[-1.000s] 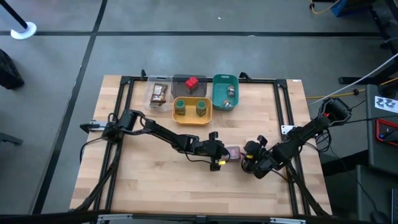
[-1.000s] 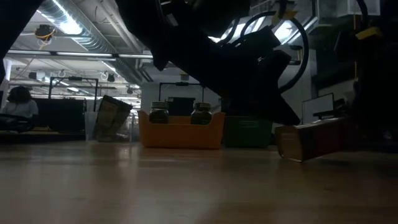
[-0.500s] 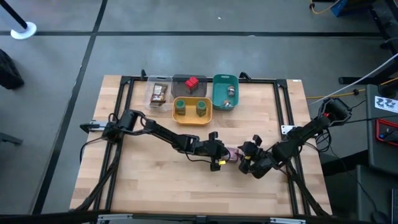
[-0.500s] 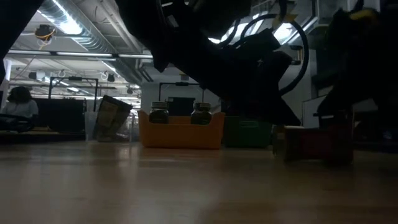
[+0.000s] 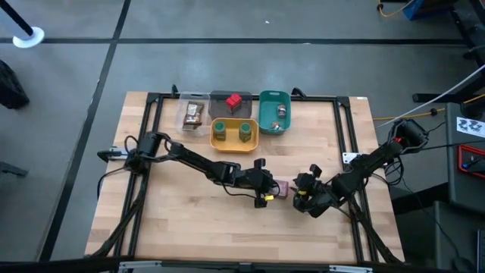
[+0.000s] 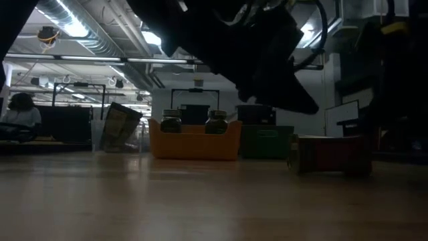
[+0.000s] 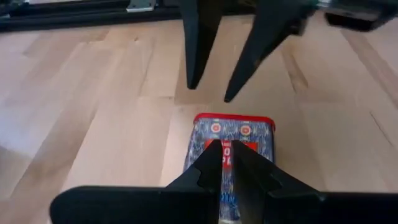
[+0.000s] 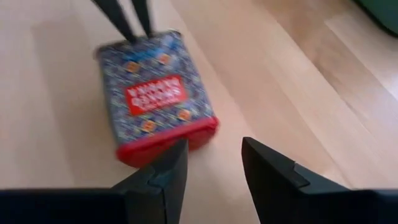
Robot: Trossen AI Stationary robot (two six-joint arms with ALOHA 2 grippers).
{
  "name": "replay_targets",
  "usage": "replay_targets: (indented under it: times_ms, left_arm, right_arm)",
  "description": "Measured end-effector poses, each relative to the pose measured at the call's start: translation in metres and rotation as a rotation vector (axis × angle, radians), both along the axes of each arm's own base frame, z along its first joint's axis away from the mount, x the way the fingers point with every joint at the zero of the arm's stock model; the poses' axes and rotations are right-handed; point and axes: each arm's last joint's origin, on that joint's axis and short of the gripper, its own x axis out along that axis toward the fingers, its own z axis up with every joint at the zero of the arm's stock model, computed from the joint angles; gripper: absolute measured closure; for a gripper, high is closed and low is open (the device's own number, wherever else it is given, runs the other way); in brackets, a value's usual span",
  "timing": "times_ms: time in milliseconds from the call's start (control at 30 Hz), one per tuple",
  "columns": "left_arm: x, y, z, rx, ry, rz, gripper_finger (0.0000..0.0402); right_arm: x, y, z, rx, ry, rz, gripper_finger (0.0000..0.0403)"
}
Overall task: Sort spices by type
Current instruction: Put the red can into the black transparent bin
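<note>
A red-edged rectangular spice box with a blue patterned face (image 5: pixel 282 189) lies flat on the table between my two grippers. It also shows in the low view (image 6: pixel 332 154). My left gripper (image 5: pixel 267 189) is shut and hangs just above the box's left end (image 7: pixel 233 127), clear of it. My right gripper (image 8: pixel 214 168) is open and empty. Its fingers stand just short of the box's red-rimmed right end (image 8: pixel 168 140) without touching it. My right gripper also shows in the high view (image 5: pixel 301 196).
At the table's far side stand a clear tray with a brown packet (image 5: pixel 193 114), a grey tray with a red box (image 5: pixel 233 101), a teal tray with small tins (image 5: pixel 274 112) and a yellow tray with two green-capped jars (image 5: pixel 233 133). Bare wood lies near and left.
The box was tilted with its right end raised. It has come down and now lies flat on the table. My left gripper has risen a little above it.
</note>
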Motion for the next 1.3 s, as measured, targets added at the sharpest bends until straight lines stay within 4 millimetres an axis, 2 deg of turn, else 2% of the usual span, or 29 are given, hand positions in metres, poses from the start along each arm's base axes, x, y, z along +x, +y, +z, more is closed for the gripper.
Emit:
replay_targets:
  times_ms: [267, 400, 700, 1033, 1300]
  left_arm:
    - [-0.007, 0.001, 0.001, 0.004, 0.089, 0.018, 0.0377]
    - [-0.01, 0.002, -0.007, -0.015, 0.147, 0.045, 0.0377]
    - [-0.013, 0.002, -0.009, -0.047, 0.184, 0.078, 0.0377]
    - [-0.024, 0.003, -0.016, -0.115, 0.311, 0.168, 0.0377]
    - [-0.031, -0.005, -0.02, -0.12, 0.371, 0.184, 0.0377]
  right_arm:
    - [-0.006, -0.004, -0.004, 0.024, 0.054, -0.074, 0.0249]
    - [-0.003, -0.001, -0.012, 0.028, 0.058, -0.087, 0.0249]
    - [0.009, 0.008, -0.032, 0.033, 0.044, -0.089, 0.0249]
    - [0.019, 0.01, -0.028, -0.046, -0.106, -0.086, 0.0249]
    - [0.032, 0.0, -0.024, -0.102, -0.156, -0.092, 0.0249]
